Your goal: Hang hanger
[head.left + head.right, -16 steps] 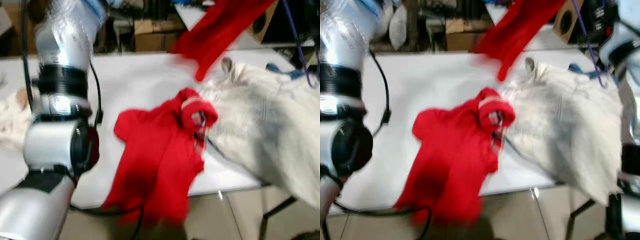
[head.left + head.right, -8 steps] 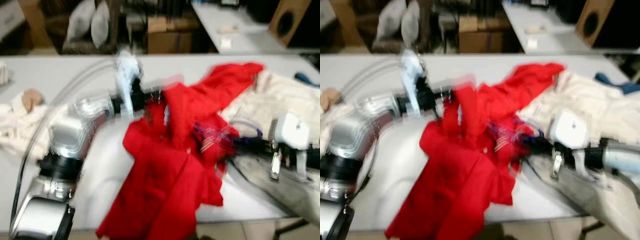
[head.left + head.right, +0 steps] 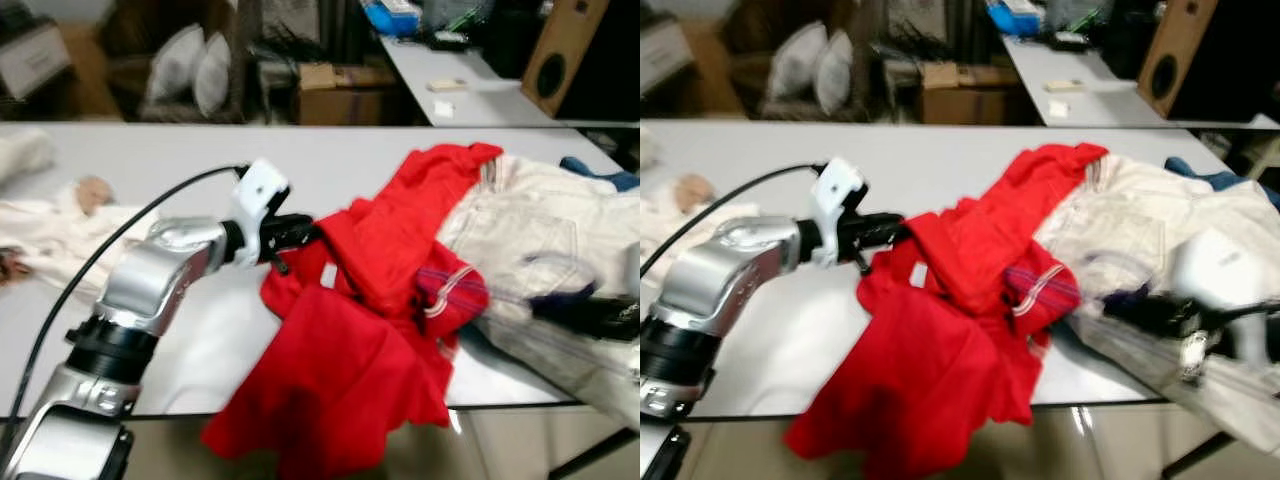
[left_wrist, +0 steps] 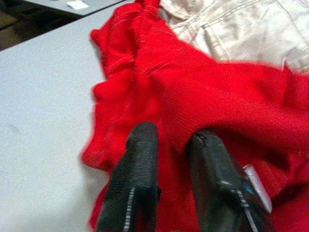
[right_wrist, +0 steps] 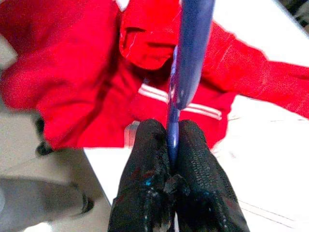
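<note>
Left eye view: red top [image 3: 350, 360] lies crumpled on white bench [image 3: 170, 160], part hanging over near edge. Cream trousers [image 3: 540, 230] beside it, touching. Left end effector [image 3: 300, 232] reaches into red cloth.

Right eye view: right end effector [image 3: 1140, 310] moves above cream trousers, blurry.

Left wrist view: left black fingers [image 4: 137, 169] spread a little, fold of red top between them.

Right wrist view: right end effector [image 5: 173, 145] pressed together, pinching thin blue hanger [image 5: 190, 53], which sticks out over red top.
</note>
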Tool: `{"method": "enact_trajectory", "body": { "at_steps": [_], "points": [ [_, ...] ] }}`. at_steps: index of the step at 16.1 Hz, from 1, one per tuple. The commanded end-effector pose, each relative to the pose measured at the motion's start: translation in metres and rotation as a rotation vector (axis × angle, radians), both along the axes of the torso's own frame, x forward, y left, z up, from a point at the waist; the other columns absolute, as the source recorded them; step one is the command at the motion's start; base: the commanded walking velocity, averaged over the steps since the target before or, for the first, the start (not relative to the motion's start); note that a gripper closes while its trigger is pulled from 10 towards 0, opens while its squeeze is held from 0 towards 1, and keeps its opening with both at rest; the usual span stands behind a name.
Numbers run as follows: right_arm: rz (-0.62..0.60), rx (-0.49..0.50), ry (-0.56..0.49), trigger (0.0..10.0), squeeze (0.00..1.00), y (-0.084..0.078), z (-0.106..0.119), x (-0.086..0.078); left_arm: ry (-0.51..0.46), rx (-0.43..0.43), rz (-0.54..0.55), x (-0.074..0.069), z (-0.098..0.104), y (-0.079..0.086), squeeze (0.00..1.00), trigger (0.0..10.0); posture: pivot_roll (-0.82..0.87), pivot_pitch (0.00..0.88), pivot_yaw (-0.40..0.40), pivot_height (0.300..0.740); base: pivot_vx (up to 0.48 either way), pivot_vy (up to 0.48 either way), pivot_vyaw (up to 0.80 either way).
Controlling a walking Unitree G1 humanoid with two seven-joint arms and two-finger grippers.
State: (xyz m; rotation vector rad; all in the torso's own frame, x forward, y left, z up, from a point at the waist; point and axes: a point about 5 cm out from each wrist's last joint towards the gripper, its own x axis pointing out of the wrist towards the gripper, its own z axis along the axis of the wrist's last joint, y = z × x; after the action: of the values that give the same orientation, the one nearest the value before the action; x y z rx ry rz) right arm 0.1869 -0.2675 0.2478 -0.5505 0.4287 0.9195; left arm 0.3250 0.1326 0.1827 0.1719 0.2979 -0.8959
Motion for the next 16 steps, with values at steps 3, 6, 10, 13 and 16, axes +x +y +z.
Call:
{"method": "enact_trajectory", "body": {
  "at_steps": [3, 6, 10, 13, 16],
  "points": [
    [-0.056, 0.054, -0.165, 10.0, 0.0, -0.014, 0.034, 0.007, -0.058, -0.074, 0.138, 0.015, 0.017, 0.011, 1.0, 10.0, -0.03, 0.0, 0.003, 0.74, 0.0, 0.0, 0.0],
    [-0.056, 0.081, -0.151, 10.0, 0.0, -0.017, 0.037, 0.004, -0.071, -0.087, 0.154, 0.017, 0.021, 0.015, 1.0, 10.0, -0.03, 0.0, 0.006, 0.74, 0.0, 0.0, 0.0],
    [-0.1, 0.186, -0.232, 10.0, 0.0, -0.031, 0.055, 0.005, -0.122, -0.1, 0.251, 0.027, 0.029, 0.03, 1.0, 10.0, -0.02, 0.0, 0.008, 0.74, 0.0, 0.0, 0.0],
    [-0.097, 0.192, -0.2, 10.0, 0.0, -0.033, 0.055, -0.004, -0.18, -0.103, 0.369, 0.037, 0.033, 0.04, 1.0, 10.0, -0.02, 0.0, 0.018, 0.74, 0.0, 0.0, 0.0],
    [-0.083, 0.094, -0.095, 10.0, 0.0, -0.028, 0.036, -0.006, -0.239, -0.143, 0.413, 0.044, 0.042, 0.038, 1.0, 10.0, -0.03, 0.0, 0.024, 0.74, 0.0, 0.0, 0.0]
  ]
}}
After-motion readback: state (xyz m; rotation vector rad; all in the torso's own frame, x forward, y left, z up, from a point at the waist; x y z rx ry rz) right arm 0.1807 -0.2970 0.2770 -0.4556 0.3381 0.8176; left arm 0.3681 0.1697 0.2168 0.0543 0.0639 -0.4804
